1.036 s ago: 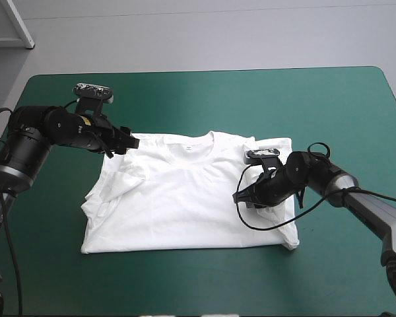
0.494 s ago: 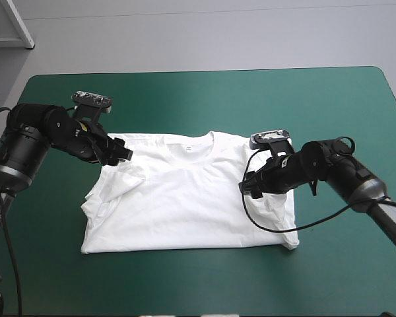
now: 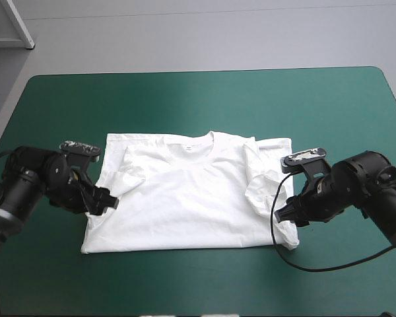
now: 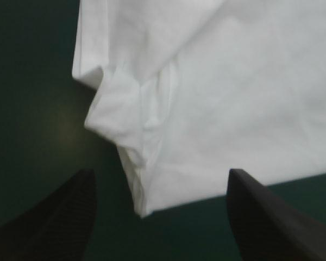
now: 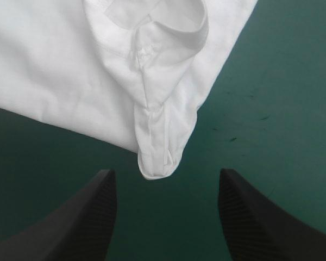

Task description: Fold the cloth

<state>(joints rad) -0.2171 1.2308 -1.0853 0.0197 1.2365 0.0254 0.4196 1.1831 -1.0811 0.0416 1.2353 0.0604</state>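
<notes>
The teal-green table cover [image 3: 198,92] is carrying the T-shirt [image 3: 185,198], which is lying spread flat at mid-table, collar toward the far edge, both sleeves turned inward. The left gripper [image 4: 160,179] is hovering released, fingers apart, with the shirt's near left corner just ahead between them. The right gripper [image 5: 165,174] is hovering released too, framing the near right corner. Possible fault later: one gripper pinching a single layer, or both lifting unevenly, so that the tucked sleeves would spill out.
</notes>
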